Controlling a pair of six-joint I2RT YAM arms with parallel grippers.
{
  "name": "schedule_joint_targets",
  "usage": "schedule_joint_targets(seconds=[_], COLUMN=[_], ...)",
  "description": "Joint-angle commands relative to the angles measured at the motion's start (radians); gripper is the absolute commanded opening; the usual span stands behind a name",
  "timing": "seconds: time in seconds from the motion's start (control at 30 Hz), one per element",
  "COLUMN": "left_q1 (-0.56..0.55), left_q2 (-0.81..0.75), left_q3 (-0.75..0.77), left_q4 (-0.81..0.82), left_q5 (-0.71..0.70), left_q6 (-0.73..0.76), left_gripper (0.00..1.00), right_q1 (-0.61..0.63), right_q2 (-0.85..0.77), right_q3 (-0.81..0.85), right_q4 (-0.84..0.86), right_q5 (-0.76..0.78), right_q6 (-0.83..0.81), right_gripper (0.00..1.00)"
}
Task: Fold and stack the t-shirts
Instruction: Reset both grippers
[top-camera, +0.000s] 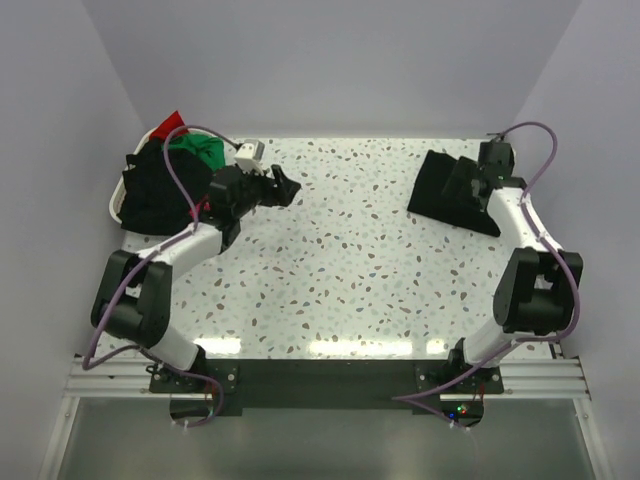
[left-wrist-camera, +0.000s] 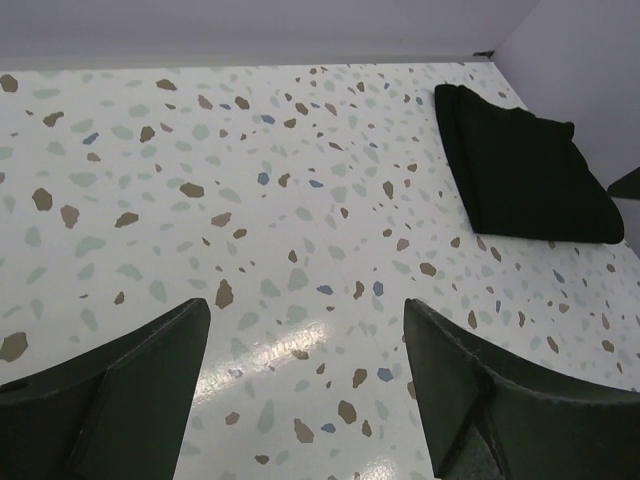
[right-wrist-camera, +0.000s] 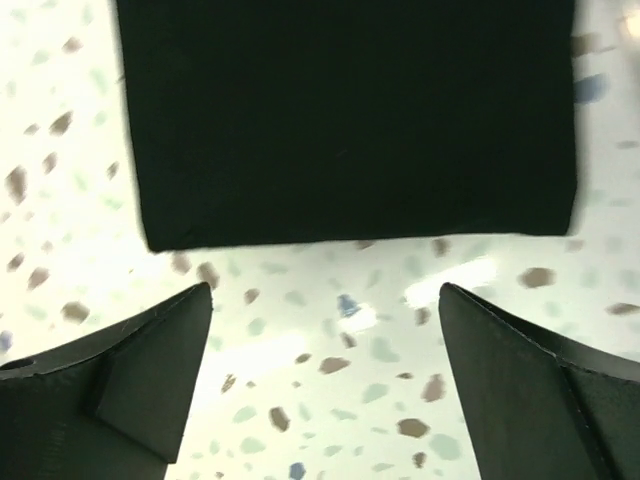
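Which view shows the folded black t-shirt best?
Left wrist: the folded black t-shirt shows almost whole and sharp. Top external has it partly hidden by the right arm; right wrist shows it close, slightly blurred and cut off by the frame's top.

I see a smooth, glossy speckled desk (left-wrist-camera: 200, 150) throwing back glare. The folded black t-shirt (right-wrist-camera: 350, 110) is soft matt cloth, and my left fingers (left-wrist-camera: 130, 390) look like matt dark plastic.

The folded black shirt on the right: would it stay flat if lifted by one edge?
Probably not: the folded black shirt looks like soft cloth, so it would likely droop and unfold. Pushed, it would probably bunch rather than slide. Lying flat, it should not roll.
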Motion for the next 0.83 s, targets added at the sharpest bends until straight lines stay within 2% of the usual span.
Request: schedule_joint_targets(seconds=[0.0,0.03,0.17,0.3,0.47,0.8], left_q1=[-0.003,-0.003,-0.005,-0.003,-0.003,-0.003], left_q2=[-0.101,-0.117,-0.180,-0.211,-0.263,-0.355], left_q3=[-0.047,-0.070,-0.106,-0.129,-0.184,-0.222], left_q4=[0.028,0.028,0.009,-0.002,0.032,0.023], left_q5=[-0.085,-0.105,-0.142,-0.173,-0.194,-0.260], left_q6=[0.037,0.038,0.049,0.057,0.049,0.034], left_gripper=[0.83,0.84,0.84,0.85,0.85,0.85], right_q1=[0.003,0.003,0.003,0.007,0.026,0.062], right_q2=[-0.072,-0.087,-0.095,-0.101,-0.167,-0.309], right_q3=[-0.103,-0.148,-0.211,-0.251,-0.323,-0.420], right_q4=[0.229,0.258,0.361,0.433,0.547,0.641], right_q5=[-0.311,-0.412,-0.578,-0.643,-0.658,-0.562], right_q6=[0.057,0.064,0.077,0.077,0.099,0.097], right_gripper=[0.99,0.99,0.99,0.99,0.99,0.99])
